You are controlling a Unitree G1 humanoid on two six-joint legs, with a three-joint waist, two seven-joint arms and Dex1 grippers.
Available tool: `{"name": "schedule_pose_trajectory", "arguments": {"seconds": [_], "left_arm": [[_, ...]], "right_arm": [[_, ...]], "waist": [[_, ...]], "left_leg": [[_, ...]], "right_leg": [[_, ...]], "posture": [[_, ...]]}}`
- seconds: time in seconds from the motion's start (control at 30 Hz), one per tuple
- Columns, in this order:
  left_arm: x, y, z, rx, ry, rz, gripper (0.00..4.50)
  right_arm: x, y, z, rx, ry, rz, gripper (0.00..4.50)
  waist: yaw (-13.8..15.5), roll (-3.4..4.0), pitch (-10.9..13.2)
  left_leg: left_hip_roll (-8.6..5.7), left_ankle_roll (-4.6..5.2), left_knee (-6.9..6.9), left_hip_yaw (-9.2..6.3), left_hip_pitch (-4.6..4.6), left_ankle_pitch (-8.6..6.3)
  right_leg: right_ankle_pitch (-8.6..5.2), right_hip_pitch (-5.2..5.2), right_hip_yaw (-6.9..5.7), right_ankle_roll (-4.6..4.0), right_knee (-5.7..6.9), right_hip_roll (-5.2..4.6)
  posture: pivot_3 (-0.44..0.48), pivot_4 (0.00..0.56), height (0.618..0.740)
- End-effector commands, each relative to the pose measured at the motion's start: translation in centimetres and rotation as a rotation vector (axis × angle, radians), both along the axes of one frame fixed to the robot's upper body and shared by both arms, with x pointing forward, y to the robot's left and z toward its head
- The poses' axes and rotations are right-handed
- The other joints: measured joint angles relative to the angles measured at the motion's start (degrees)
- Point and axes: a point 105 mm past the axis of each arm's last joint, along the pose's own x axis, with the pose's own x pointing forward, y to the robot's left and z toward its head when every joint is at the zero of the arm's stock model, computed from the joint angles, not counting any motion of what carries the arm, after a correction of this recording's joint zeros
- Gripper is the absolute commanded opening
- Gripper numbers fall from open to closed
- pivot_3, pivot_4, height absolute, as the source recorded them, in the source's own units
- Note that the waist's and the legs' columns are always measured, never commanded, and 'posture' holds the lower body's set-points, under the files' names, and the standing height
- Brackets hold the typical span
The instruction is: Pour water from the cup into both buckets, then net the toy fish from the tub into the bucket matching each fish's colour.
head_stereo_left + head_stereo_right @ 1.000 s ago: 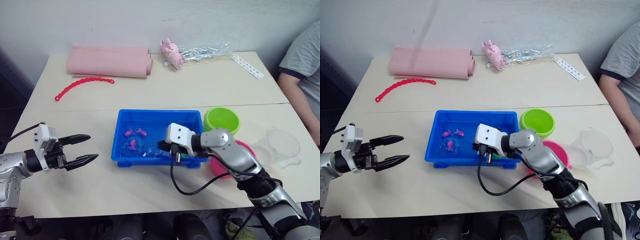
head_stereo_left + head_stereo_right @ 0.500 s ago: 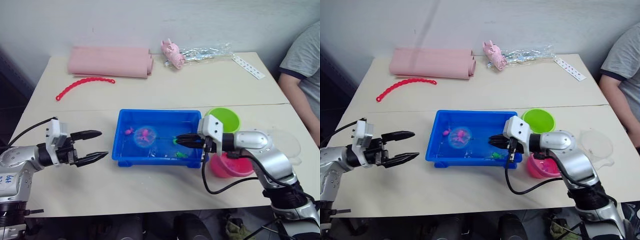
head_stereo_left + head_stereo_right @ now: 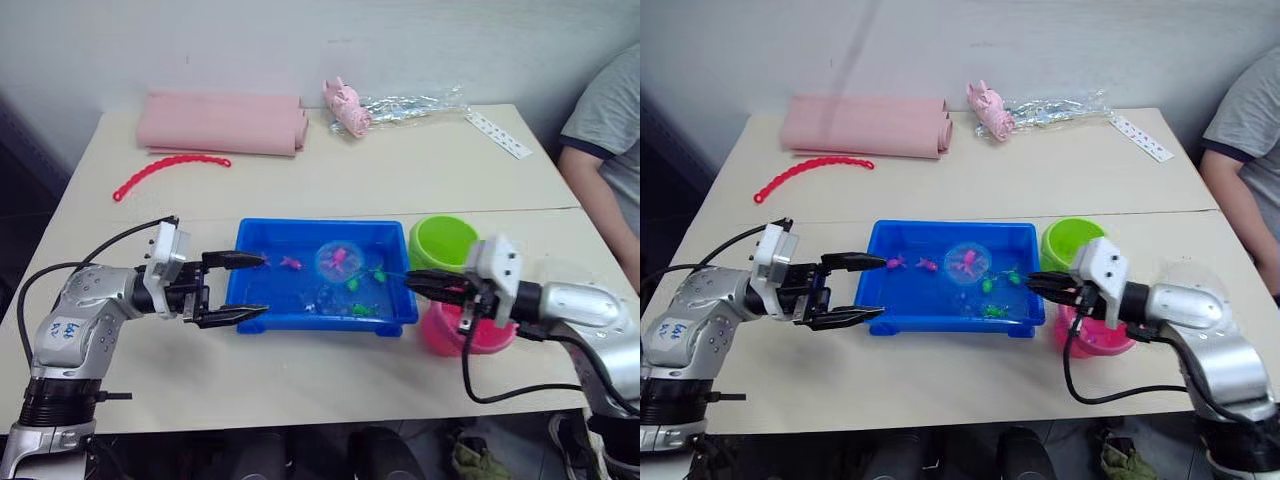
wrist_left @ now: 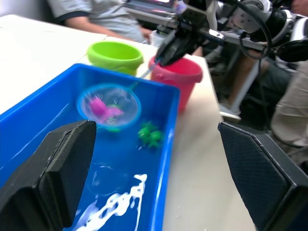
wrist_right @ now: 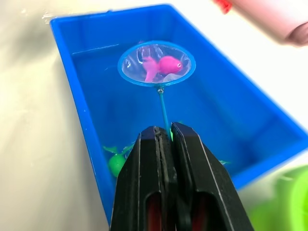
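Note:
The blue tub (image 3: 310, 321) holds water, two loose pink fish (image 3: 291, 263) and green fish (image 3: 352, 284). My right gripper (image 3: 412, 282) is shut on the thin handle of the net (image 3: 337, 260), whose hoop hangs over the tub's middle with a pink fish (image 5: 163, 65) in the mesh. The gripper sits at the tub's right end, above the pink bucket (image 3: 468, 338); the green bucket (image 3: 443, 240) stands just behind. My left gripper (image 3: 262, 285) is open, its fingers (image 4: 62, 163) straddling the tub's left front corner. The clear cup (image 3: 1185, 270) is partly hidden behind my right arm.
A rolled pink cloth (image 3: 220, 122), a red bead chain (image 3: 168, 167), a pink toy with a plastic bag (image 3: 345, 105) and a white strip (image 3: 497, 133) lie at the table's far side. A person (image 3: 605, 130) sits at the right edge.
My right gripper has drawn back to the right, carrying the net and its pink fish across the tub. My left gripper has moved right to the tub's left end.

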Motion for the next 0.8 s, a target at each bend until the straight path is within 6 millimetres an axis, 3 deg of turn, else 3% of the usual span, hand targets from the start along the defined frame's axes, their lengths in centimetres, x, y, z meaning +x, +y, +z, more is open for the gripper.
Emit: {"name": "schedule_pose_trajectory", "arguments": {"seconds": [0.03,0.27,0.5,0.67,0.8], "left_arm": [[0.0,-1.0,0.4,-0.019,-0.003,-0.069,4.44],[0.4,-4.1,0.4,-0.062,-0.004,-0.182,4.44],[1.2,-5.3,-0.6,-0.068,-0.021,-0.227,4.44],[1.7,-6.5,-0.7,-0.092,-0.038,-0.263,4.44],[1.7,-7.5,-0.5,-0.109,-0.054,-0.286,4.44]], "right_arm": [[-2.5,-1.5,2.6,0.018,-0.085,-0.050,0.00],[-8.3,-6.9,3.8,-0.017,-0.141,-0.364,0.00],[-13.0,-11.3,1.8,-0.094,-0.131,-0.645,0.00],[-14.9,-13.6,1.0,-0.152,-0.191,-0.788,0.00],[-15.3,-13.8,0.2,-0.234,-0.219,-0.798,0.00]], "waist": [[0.6,0.01,0.0],[2.4,0.03,0.0],[2.0,0.08,0.0],[1.9,0.14,-0.1],[2.1,0.22,-0.1]], "left_leg": [[0.00,0.00,0.01,0.00,0.00,0.00],[-0.05,0.10,0.04,-0.07,-0.04,0.05],[-0.05,0.10,-0.01,0.07,0.08,0.07],[-0.05,0.08,-0.04,0.07,0.09,0.08],[-0.05,0.06,-0.06,0.10,0.09,0.08]], "right_leg": [[0.00,0.00,0.00,0.00,-0.01,0.01],[0.03,0.13,-0.03,0.06,-0.37,0.03],[0.04,0.15,0.12,0.07,-0.35,0.09],[0.04,0.14,0.21,0.07,-0.36,0.09],[0.04,0.08,0.30,0.07,-0.34,0.10]], "posture": [[0.000,0.150,0.740],[0.000,0.150,0.740],[0.000,0.150,0.740],[0.000,0.150,0.740],[0.000,0.150,0.740]]}}
